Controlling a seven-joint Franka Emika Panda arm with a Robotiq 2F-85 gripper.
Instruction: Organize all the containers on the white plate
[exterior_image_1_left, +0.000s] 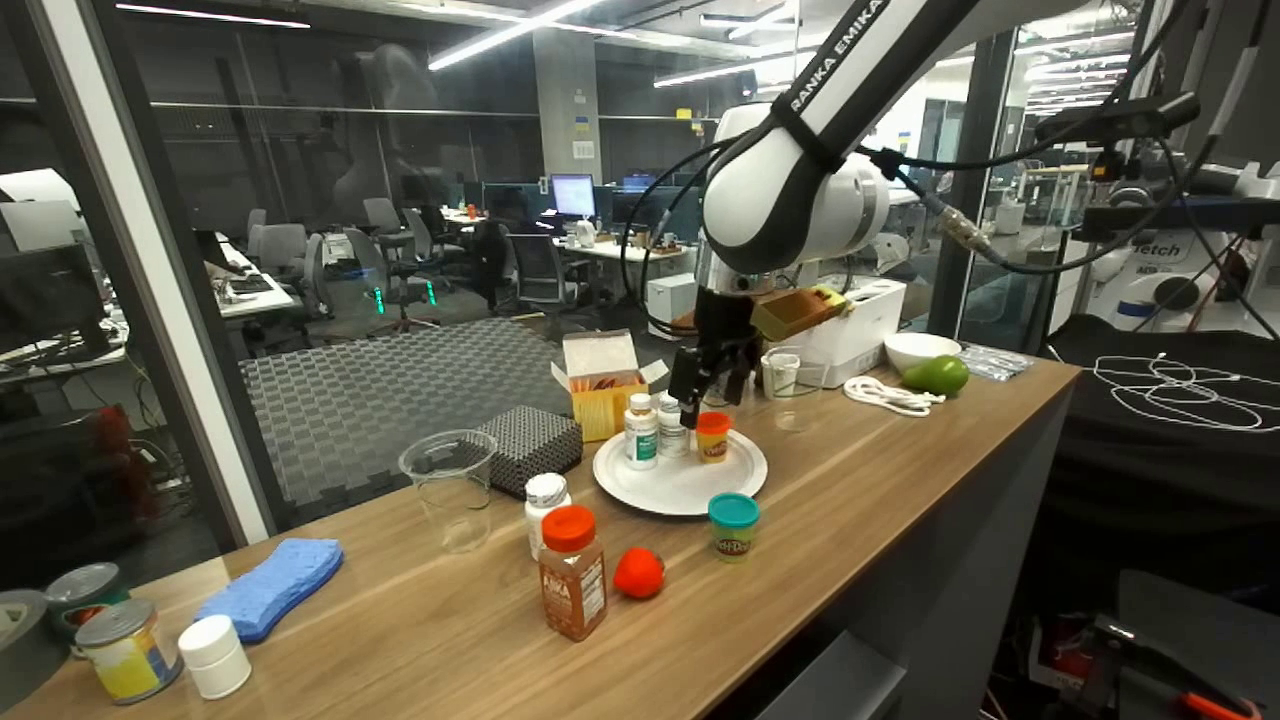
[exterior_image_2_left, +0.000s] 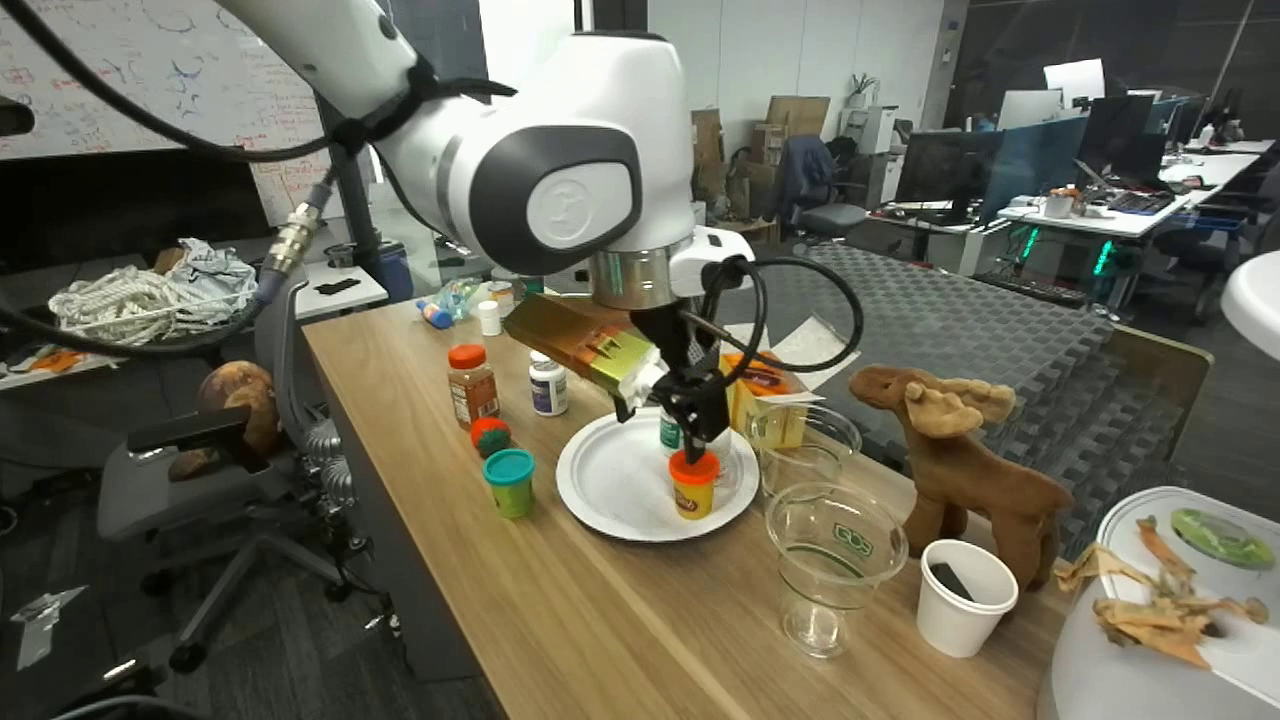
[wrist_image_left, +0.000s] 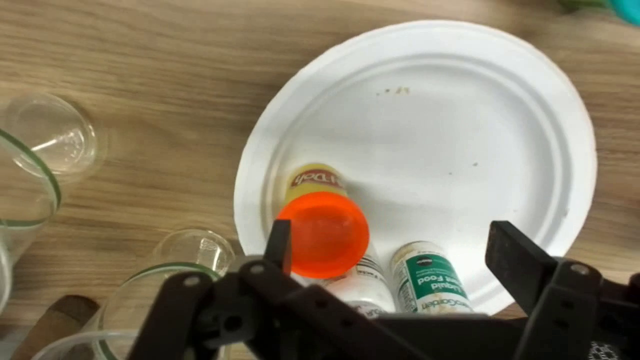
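Note:
On the white plate (exterior_image_1_left: 680, 492) (exterior_image_2_left: 610, 490) (wrist_image_left: 440, 135) stands a yellow pot with an orange lid (exterior_image_1_left: 713, 440) (exterior_image_2_left: 693, 490) (wrist_image_left: 322, 235). Beside it are a green-labelled white bottle (exterior_image_1_left: 641, 435) (wrist_image_left: 432, 280) and another white bottle (exterior_image_1_left: 673, 430) (wrist_image_left: 362, 290). My gripper (wrist_image_left: 389, 242) is open above the plate, one finger at the orange lid's edge, the other well apart from it; whether that finger touches the lid I cannot tell. Off the plate stand a teal-lidded pot (exterior_image_1_left: 733, 528) (exterior_image_2_left: 510, 485), an orange-capped spice bottle (exterior_image_1_left: 573, 580) (exterior_image_2_left: 472, 385), a white bottle (exterior_image_1_left: 545, 505) and a white jar (exterior_image_1_left: 214, 655).
A red ball-like object (exterior_image_1_left: 639, 573) lies near the spice bottle. Behind the plate are a yellow box (exterior_image_1_left: 605, 408) and a dark mesh block (exterior_image_1_left: 530, 450). Clear cups (exterior_image_2_left: 830, 570) and a toy moose (exterior_image_2_left: 960, 465) stand close by. A blue sponge (exterior_image_1_left: 272, 588) lies by cans (exterior_image_1_left: 128, 650).

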